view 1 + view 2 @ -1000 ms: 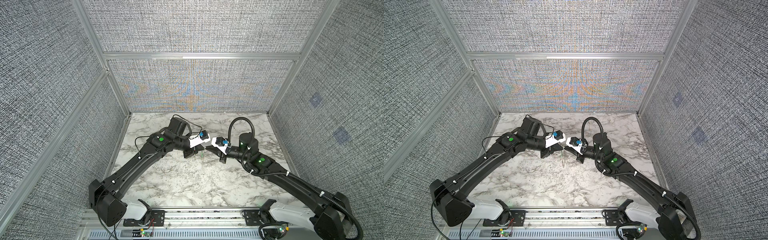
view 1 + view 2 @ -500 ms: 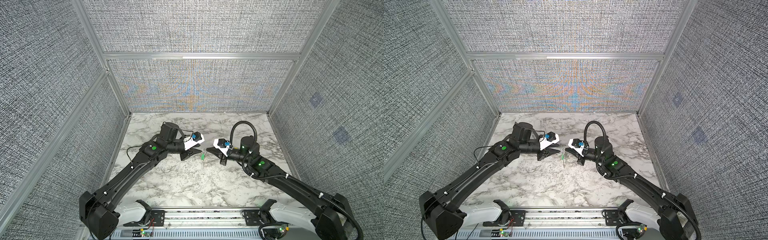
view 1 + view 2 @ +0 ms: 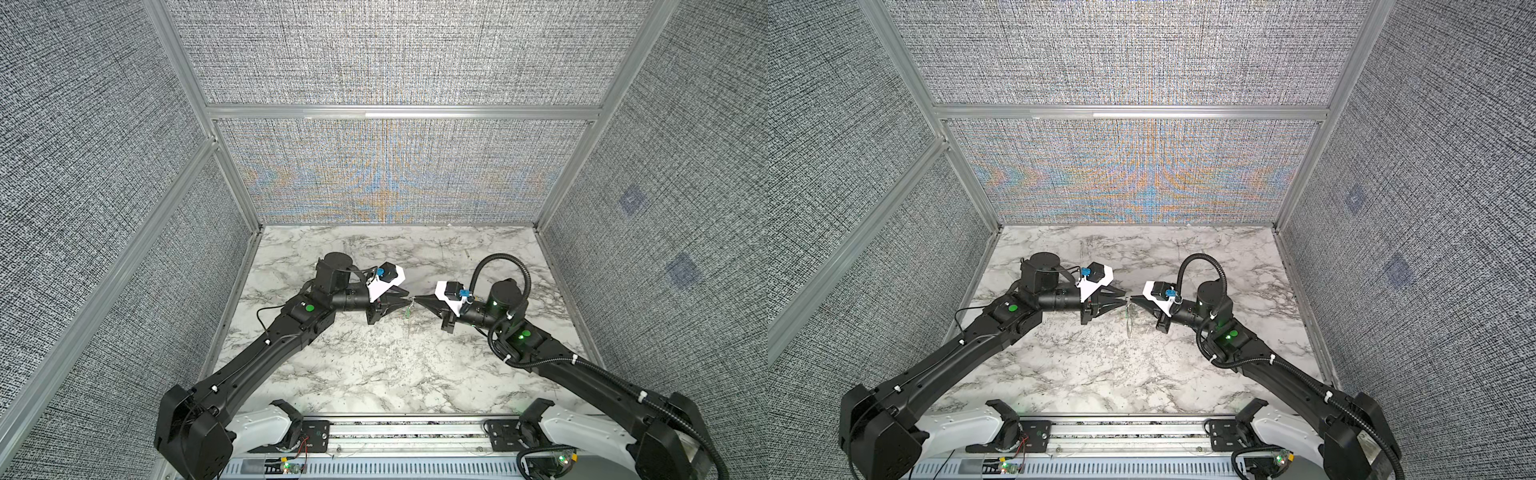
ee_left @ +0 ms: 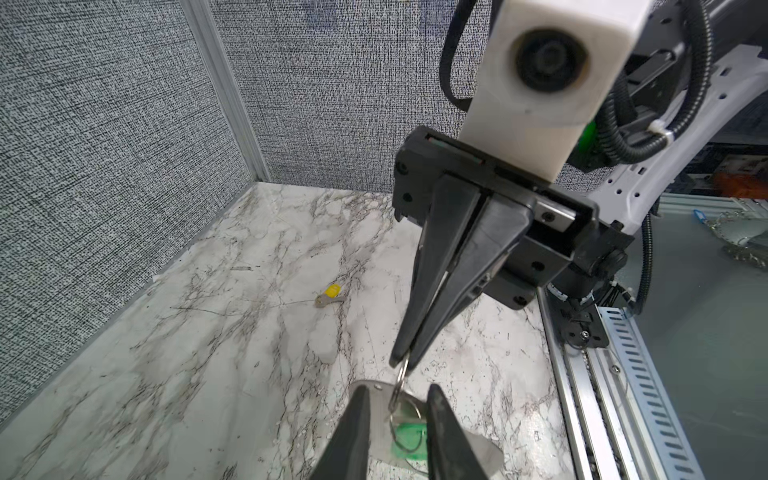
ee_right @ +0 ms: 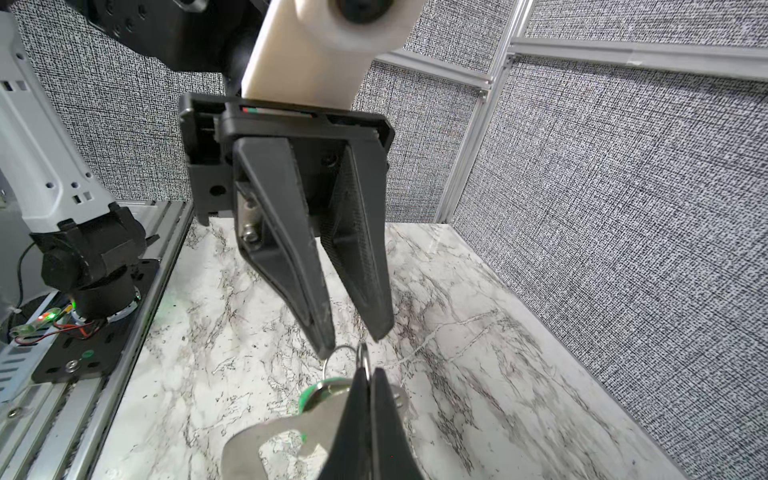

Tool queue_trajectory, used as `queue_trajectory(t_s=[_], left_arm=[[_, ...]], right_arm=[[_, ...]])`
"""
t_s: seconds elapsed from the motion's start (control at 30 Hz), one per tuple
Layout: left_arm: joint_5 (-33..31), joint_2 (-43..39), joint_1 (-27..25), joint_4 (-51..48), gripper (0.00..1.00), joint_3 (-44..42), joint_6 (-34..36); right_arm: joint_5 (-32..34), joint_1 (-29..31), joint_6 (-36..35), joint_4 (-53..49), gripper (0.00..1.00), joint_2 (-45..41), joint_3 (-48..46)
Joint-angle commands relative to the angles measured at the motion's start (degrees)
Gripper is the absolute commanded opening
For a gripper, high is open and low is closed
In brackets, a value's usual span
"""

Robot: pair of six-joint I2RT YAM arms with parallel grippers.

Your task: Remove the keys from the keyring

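right gripper (image 4: 402,360): fingers pressed together on the small split ring (image 5: 364,356) at the top of the keyring, so the whole bunch hangs above the table (image 3: 365,365) and cannot swing away
keyring (image 5: 239,455): flat grey plate dangling under that pinch, midway between the two arms
left gripper (image 5: 355,340): tip to tip with the right one, just beside the keyring; its fingers (image 4: 353,432) are spread with a clear gap, above the plate and clamping nothing that I can see
green key (image 4: 409,434): on its own thin wire loop against the keyring, below the left fingertips; that is probably why they stand apart there, ready to close on it
yellow key (image 4: 329,295): flat on the marble, well apart from the keyring, already off it
step, as I judge: one key freed; the left arm is lining up for the green one while the right holds the ring steady
risk: the thin wire loop sits just at one left fingertip; whether they touch cannot be told
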Motion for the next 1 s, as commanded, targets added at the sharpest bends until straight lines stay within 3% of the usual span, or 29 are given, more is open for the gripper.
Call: queue_trajectory(t_s=[0.0,0.8,0.97], left_arm=[[1.69,0.13,0.04,3.14,0.25,-0.35,-1.61],[2.24,0.96,0.04,0.49,0.03,1.32,1.28],[-1.54,2.61,0.04,-9.81,0.0,6.44,6.52]], right_arm=[[-0.97,0.05,1.24,5.24,0.0,-0.37,-0.42],[-1.32,0.05,2.64,7.1,0.01,1.13,-0.42],[2.57,-0.01,-0.68,2.67,0.26,-0.39,0.12]])
